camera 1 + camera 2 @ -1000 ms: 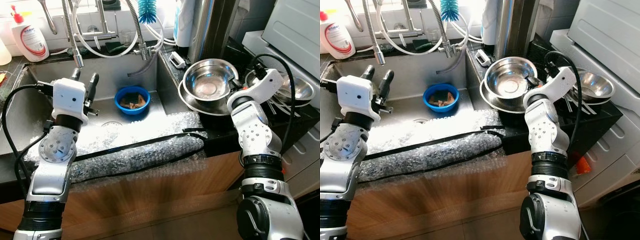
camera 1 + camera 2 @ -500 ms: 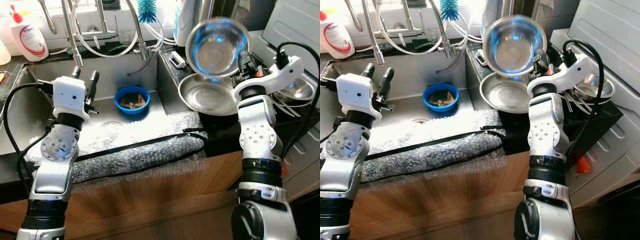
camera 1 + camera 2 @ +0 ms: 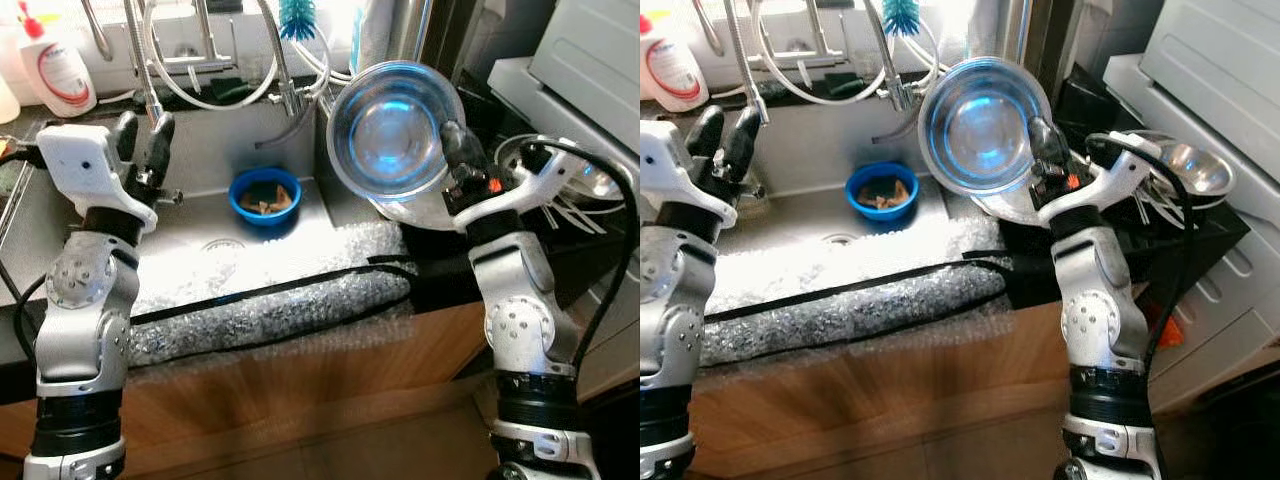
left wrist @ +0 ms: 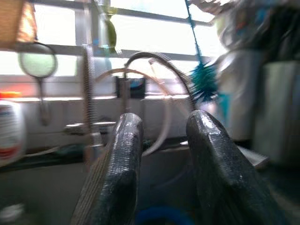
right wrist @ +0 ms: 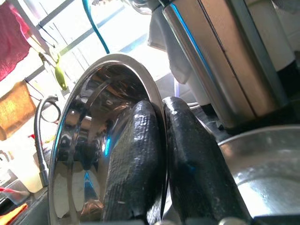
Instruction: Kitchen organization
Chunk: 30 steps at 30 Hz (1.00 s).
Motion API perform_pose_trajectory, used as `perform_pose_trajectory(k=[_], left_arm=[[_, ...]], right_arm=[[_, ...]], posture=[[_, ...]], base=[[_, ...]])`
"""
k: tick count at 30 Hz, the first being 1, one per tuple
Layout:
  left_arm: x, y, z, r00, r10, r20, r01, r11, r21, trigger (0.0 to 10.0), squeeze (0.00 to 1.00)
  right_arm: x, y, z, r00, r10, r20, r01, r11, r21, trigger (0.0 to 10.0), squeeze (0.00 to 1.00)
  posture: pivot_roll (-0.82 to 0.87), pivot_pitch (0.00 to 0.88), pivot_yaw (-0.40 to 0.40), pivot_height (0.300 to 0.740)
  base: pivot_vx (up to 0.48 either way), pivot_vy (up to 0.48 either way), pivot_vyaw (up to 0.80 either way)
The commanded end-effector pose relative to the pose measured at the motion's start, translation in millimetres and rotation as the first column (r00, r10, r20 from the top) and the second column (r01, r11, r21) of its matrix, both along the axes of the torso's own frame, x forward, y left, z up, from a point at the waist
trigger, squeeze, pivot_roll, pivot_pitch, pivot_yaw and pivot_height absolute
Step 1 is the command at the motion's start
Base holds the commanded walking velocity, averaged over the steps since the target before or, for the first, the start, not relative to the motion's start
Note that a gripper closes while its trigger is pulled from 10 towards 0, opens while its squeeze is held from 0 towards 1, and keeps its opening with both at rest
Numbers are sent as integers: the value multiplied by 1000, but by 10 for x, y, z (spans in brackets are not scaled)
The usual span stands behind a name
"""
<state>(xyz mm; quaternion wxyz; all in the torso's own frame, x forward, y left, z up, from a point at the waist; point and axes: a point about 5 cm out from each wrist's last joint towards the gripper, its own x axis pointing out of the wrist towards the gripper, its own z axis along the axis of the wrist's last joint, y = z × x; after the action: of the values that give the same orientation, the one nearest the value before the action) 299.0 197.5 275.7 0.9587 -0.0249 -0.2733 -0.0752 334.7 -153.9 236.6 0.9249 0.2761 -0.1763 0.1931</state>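
Currently: sink (image 3: 80,205) on the left, dark surface (image 3: 600,235) on the right, bubble wrap (image 3: 260,300) draped over the sink's front edge. Right tool (image 5: 161,154) is clamped on the rim of a steel bowl (image 3: 388,130), one finger inside, one outside. The bowl is held in the air, tilted nearly on edge, above the wide steel bowl (image 3: 420,210) that sits on the surface by the sink's right wall. Left tool (image 3: 142,150) is over the sink, fingers apart, empty. Blue bowl (image 3: 264,195) with scraps sits in the basin.

Likely heading for the sink. Rim-only pinch, so slip risk: move slowly, clear the faucet hoses (image 3: 290,80), lower flat beside the blue bowl before letting go.
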Motion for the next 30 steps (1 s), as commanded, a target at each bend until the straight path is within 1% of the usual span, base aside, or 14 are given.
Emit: perform_pose_trajectory(k=[1,3,4,5,6,9,10,14,18,23,24,27,28,30], left_arm=[[-43,-92,90,995,-97,16,97,995,-22,10000,0],[-73,-199,89,980,-197,-4,197,980,-24,10000,0],[-73,-199,89,980,-197,-4,197,980,-24,10000,0],[-88,-252,76,971,-238,-21,237,971,-7,10000,0],[-94,-270,71,967,-253,-28,253,967,-5,10000,0],[-147,-402,21,932,-356,-66,357,934,4,10000,0],[-173,-467,-7,912,-401,-88,403,915,5,10000,0],[-193,-528,-65,892,-435,-123,439,898,4,10000,0],[-198,-572,-110,886,-440,-146,447,894,18,10000,0],[-200,-595,-124,880,-451,-149,455,890,-5,10000,0],[-202,-596,-125,881,-451,-146,454,891,-13,10000,1000],[-203,-604,-128,883,-446,-147,450,893,-6,10000,1000],[-205,-622,-138,882,-446,-153,452,892,7,10000,0],[-205,-644,-161,881,-443,-165,453,891,26,10000,0]], right_arm=[[-51,47,83,999,17,41,-17,1000,-9,10000,0],[-61,87,80,999,25,47,-25,1000,-13,10000,0],[-61,87,80,999,25,47,-25,1000,-13,10000,0],[-64,105,79,998,31,51,-30,999,-19,10000,0],[-67,111,79,998,33,52,-32,999,-21,10000,0],[-85,159,88,996,65,66,-63,998,-27,10000,0],[-96,190,94,993,92,73,-90,995,-29,10000,0],[-132,249,106,986,139,92,-135,990,-46,10000,0],[-169,323,112,978,182,105,-178,983,-50,10000,0],[-192,382,97,972,209,107,-203,977,-60,10000,0],[-196,395,94,971,215,106,-209,976,-62,10000,0],[-195,400,91,971,217,102,-211,975,-64,10000,0],[-192,401,94,971,218,101,-212,975,-67,10000,0],[-192,406,96,970,221,101,-214,974,-72,10000,0]], posture=[[57,90,-20,740],[61,88,-18,740],[61,88,-18,740],[62,85,-19,740],[62,84,-18,740],[62,79,-21,740],[62,77,-23,740],[60,72,-24,740],[61,62,-24,740],[62,59,-26,740],[61,61,-28,740],[64,66,-30,740],[63,73,-31,740],[62,77,-32,740]], base=[[0,0,0],[0,0,0],[0,0,0],[0,0,0],[0,0,0],[0,0,0],[0,0,0],[0,0,0],[0,0,0],[0,0,0],[0,0,0],[0,0,0],[0,0,0],[0,0,0]])
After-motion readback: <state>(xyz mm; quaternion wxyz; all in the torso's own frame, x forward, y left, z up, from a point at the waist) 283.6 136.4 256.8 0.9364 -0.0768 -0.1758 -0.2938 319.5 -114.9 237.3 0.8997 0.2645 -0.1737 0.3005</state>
